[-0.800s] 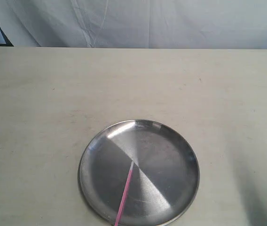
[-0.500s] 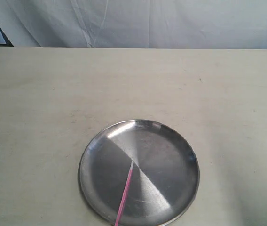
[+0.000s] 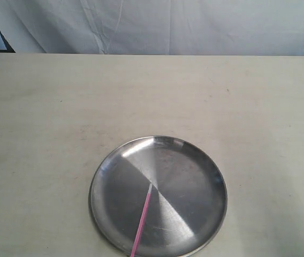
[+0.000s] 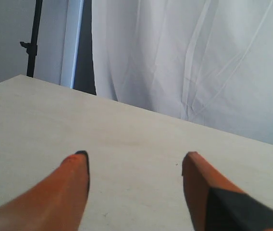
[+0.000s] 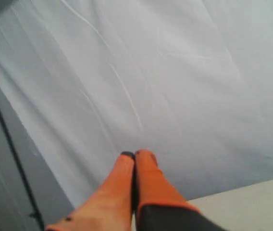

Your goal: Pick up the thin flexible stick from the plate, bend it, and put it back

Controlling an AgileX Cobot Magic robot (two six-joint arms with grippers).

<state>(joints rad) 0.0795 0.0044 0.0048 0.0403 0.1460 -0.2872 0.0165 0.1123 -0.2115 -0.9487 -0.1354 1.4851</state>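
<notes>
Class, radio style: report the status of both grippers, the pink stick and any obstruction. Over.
Left gripper open, empty. Right gripper shut, empty. Pink stick lying on the plate, untouched. Nothing over it.

This looks like a lab or test studio arranged for recording. A plain pale table (image 3: 45, 107) is backed along most of its far edge by a hung white cloth backdrop (image 3: 195, 27). Past the far left corner a black stand (image 4: 35, 24) rises against a bare grey wall (image 4: 2, 43). The plate (image 3: 189, 176) sits on bare tabletop by the near edge.
</notes>
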